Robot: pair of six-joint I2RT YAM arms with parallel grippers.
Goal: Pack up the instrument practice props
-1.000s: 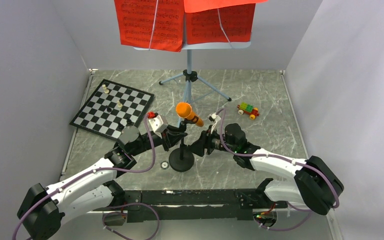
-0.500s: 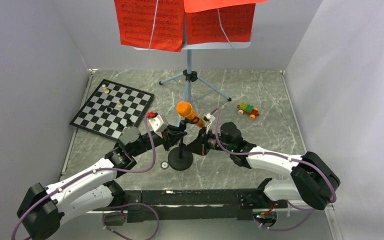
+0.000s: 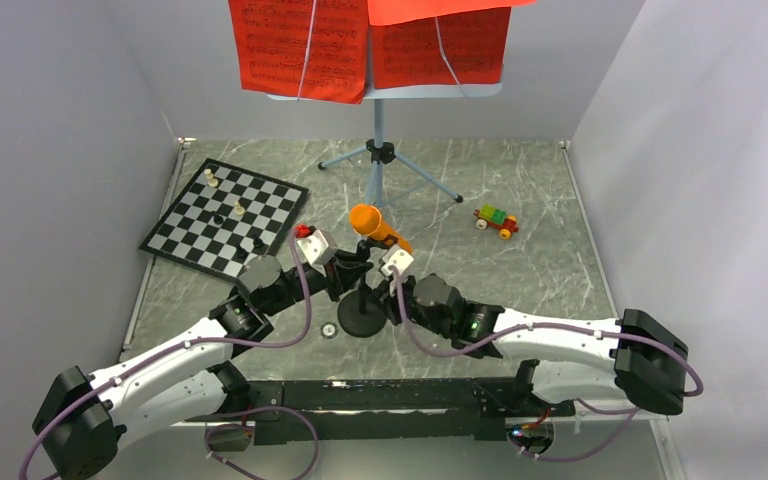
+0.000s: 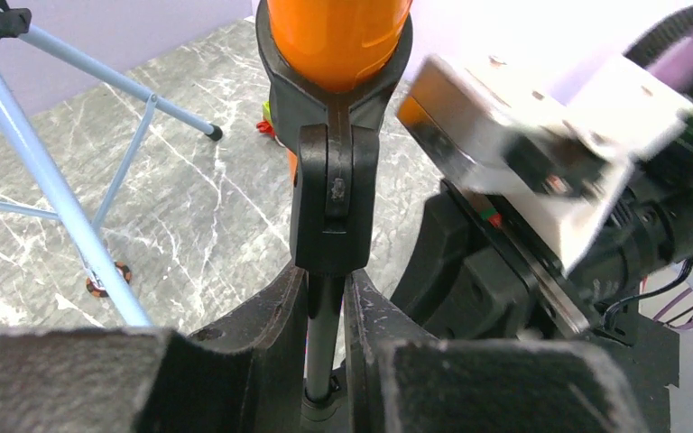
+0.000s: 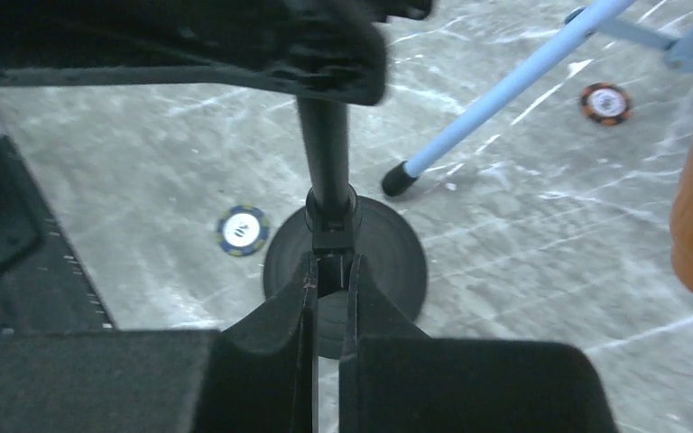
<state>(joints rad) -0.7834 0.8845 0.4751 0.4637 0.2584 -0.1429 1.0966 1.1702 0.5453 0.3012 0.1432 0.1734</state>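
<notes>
Nothing is packed yet; the microphone is clipped on the mic stand, near the music stand. The mic stand's pole is clamped by the left gripper and, lower, its adjusting knob by the right gripper.

Top external view high behind the arm bases, facing down and forward across the whole counter, left wrist view close over the left end effector, looking forward and down at the mic stand, right wrist view close, tilted down at that stand's round base, stand shared by all three.

White arm links, black joints; purple cables; black, seemingly matte pincer fingers.
</notes>
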